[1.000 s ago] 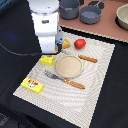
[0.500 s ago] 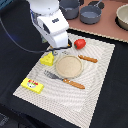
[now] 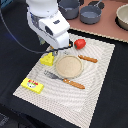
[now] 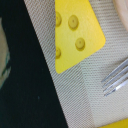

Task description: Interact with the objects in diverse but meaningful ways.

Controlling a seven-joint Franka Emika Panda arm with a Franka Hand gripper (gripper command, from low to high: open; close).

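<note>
Nothing on the placemat (image 3: 95, 75) looks picked up yet, so most of the playing seems left to do. The yellow cheese wedge (image 3: 47, 59) with its round holes lies flat at the mat's edge on the exterior view's left, and the robot arm (image 3: 50, 25) hangs right above it. The wrist view looks straight down on the cheese wedge and shows the tips of the fork (image 4: 116, 80) just beside it — not touching. No fingers show in that view, and in the exterior view the arm's big white body hides the gripper, so I cannot tell if it is spread wide or squeezed tight; it does not seem to be holding anything. The red fruit (image 3: 80, 43) sits at the far side of the mat, the round plate (image 3: 68, 66) is in the middle, and the knife (image 3: 88, 59) lies beside the plate. The yellow box with red marks (image 3: 32, 85) rests at the near corner of the mat. The grey pot (image 3: 91, 14) stands well apart on the brown tabletop (image 3: 107, 27). From one second ago to now, the arm turned its gripper nearly in place over the cheese — while the toys stayed where they were. My guess is the cheese gets grabbed next.
</note>
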